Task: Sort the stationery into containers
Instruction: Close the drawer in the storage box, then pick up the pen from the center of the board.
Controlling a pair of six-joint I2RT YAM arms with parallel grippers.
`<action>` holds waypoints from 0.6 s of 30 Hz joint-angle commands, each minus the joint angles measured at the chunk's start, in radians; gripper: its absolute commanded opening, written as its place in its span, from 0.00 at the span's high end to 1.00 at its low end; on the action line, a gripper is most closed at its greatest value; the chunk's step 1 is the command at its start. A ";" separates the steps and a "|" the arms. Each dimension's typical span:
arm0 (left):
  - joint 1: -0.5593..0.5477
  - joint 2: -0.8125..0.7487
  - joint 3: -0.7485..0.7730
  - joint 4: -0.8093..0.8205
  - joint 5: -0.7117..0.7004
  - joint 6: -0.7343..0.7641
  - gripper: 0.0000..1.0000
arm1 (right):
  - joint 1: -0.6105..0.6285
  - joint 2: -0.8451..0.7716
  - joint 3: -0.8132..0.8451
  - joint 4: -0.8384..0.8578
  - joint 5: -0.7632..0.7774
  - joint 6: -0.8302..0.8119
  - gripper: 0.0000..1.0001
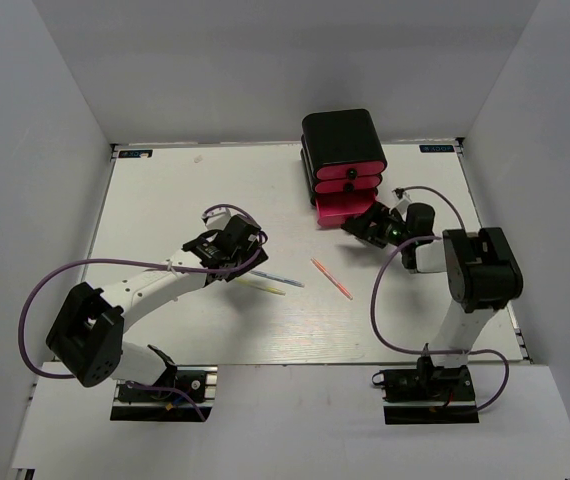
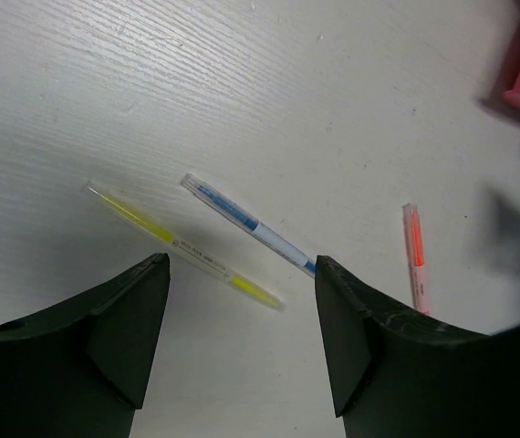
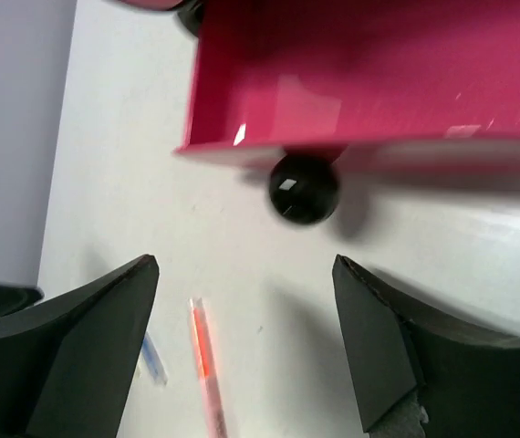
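Pink bottom drawer point(image 3: 369, 82) sticks out of the black cabinet point(image 1: 343, 140), upper centre by the table's point(image 1: 165, 200) top edge. Right gripper point(image 3: 246, 265) is spread wide just below its knob point(image 3: 304, 188). Left gripper point(image 2: 239, 269) gapes over the yellow pen point(image 2: 182, 246) and blue pen point(image 2: 251, 225). The orange pen point(image 2: 414, 251) lies off right with bare table around it. Pen print's too tiny to read.
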 commanded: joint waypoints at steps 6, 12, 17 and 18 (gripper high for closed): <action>0.003 -0.019 0.000 0.022 0.035 -0.021 0.27 | 0.008 -0.282 -0.119 -0.202 -0.040 -0.137 0.29; 0.003 -0.019 -0.010 0.022 0.066 -0.052 0.44 | 0.049 -0.385 -0.073 -0.441 -0.101 -0.452 0.50; 0.003 -0.001 -0.010 0.011 0.096 -0.081 0.93 | 0.111 -0.301 0.138 -0.805 -0.117 -0.822 0.92; 0.003 -0.001 0.003 -0.005 0.096 -0.090 0.99 | 0.138 -0.259 0.186 -0.918 -0.118 -0.938 0.92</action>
